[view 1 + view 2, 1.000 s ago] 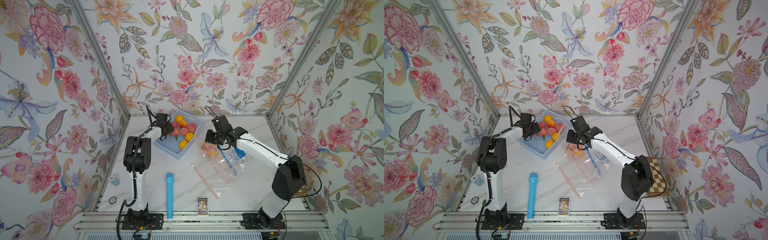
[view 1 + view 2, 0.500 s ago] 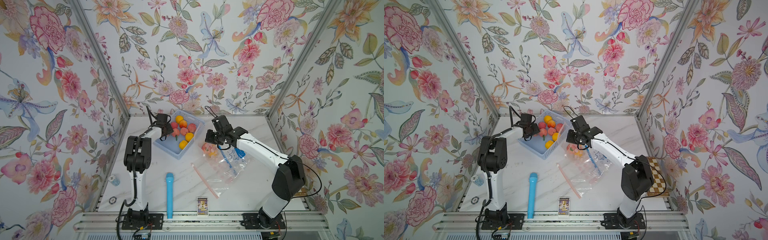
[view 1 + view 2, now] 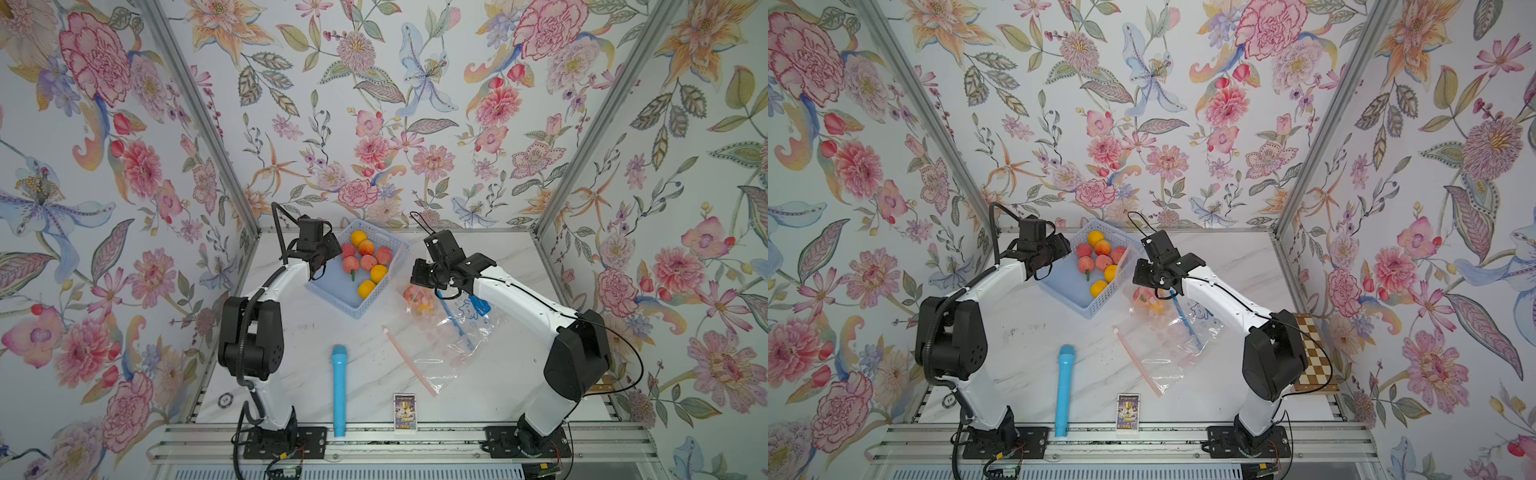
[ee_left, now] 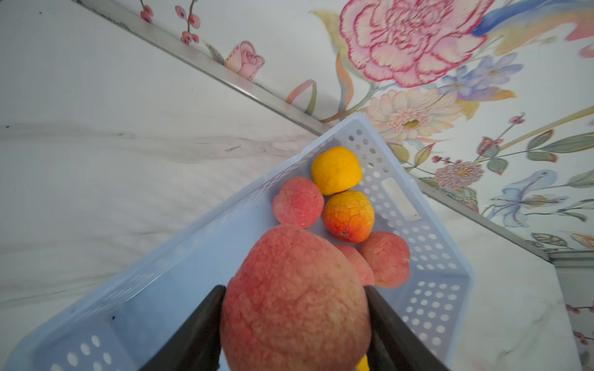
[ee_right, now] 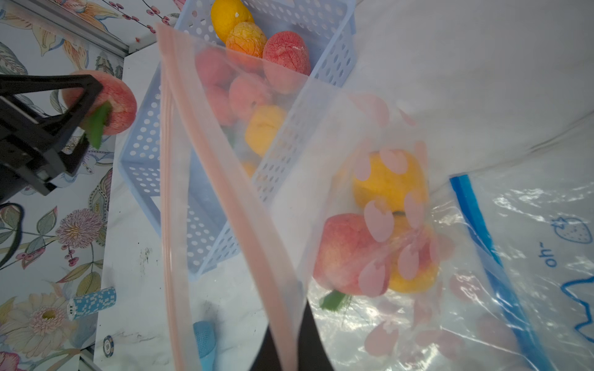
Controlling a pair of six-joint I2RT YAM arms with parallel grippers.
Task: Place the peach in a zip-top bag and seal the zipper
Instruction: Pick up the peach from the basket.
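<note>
My left gripper [image 4: 294, 289] is shut on a pink-red peach [image 4: 294, 298], one black finger on each side, over the blue basket [image 4: 193, 257]. The right wrist view shows that peach [image 5: 120, 99] with its green leaf at the basket's edge. In a top view the left gripper [image 3: 328, 255] is at the basket's left rim. My right gripper [image 5: 289, 340] is shut on the pink zipper strip [image 5: 225, 180] of the clear zip-top bag [image 3: 432, 349] and holds its mouth up beside the basket. A peach [image 5: 344, 250] and yellow fruit lie inside the bag.
More peaches and oranges [image 3: 368, 262] fill the basket [image 3: 345, 299]. A second bag with a blue zipper [image 3: 453, 318] lies under the right arm. A blue cylinder [image 3: 338, 386], a card box [image 3: 404, 411], a poker chip [image 3: 225, 400] and a checkerboard [image 3: 1312, 357] lie near the table's edges.
My left jaws have closed in on the peach at the basket. The left arm has risen, the right arm has barely moved, and the right gripper still holds the bag's rim.
</note>
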